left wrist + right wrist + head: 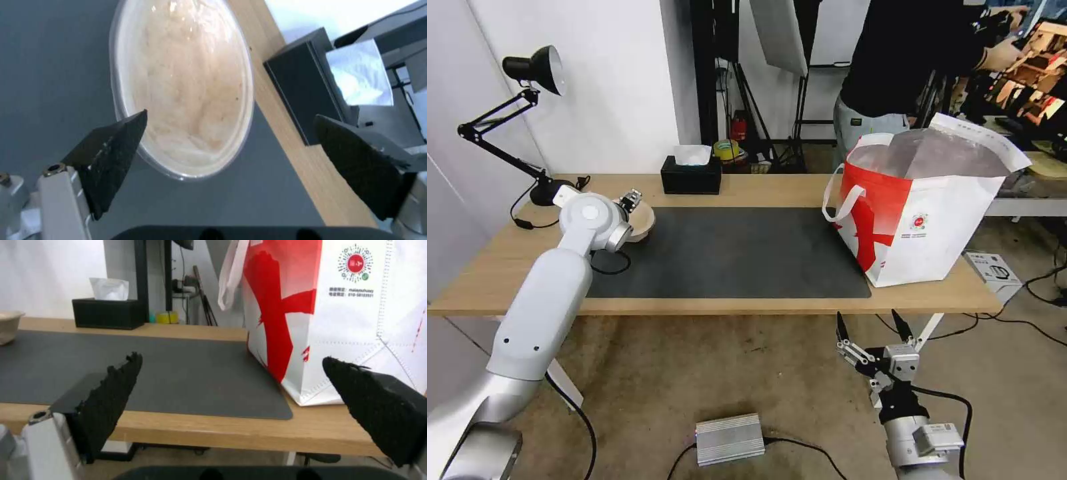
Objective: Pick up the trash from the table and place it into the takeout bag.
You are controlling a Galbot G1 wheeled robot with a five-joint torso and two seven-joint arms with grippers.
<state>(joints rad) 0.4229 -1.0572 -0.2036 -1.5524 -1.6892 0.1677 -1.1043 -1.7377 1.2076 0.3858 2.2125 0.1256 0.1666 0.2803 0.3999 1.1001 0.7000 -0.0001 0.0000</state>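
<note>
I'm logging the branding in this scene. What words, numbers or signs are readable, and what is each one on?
Takeout bag: round red logo ringed with dots, its white characters too small to read.
Takeout bag, below the logo: two lines of small print, blurred; the lower looks like a phone number, but I cannot read it surely.
Black tissue box, beige bowl, table: no text visible.

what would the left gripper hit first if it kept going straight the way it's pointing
Most likely the beige bowl: the left gripper is open and aimed down at it, one finger over the bowl's rim. How much gap remains is unclear.
</note>
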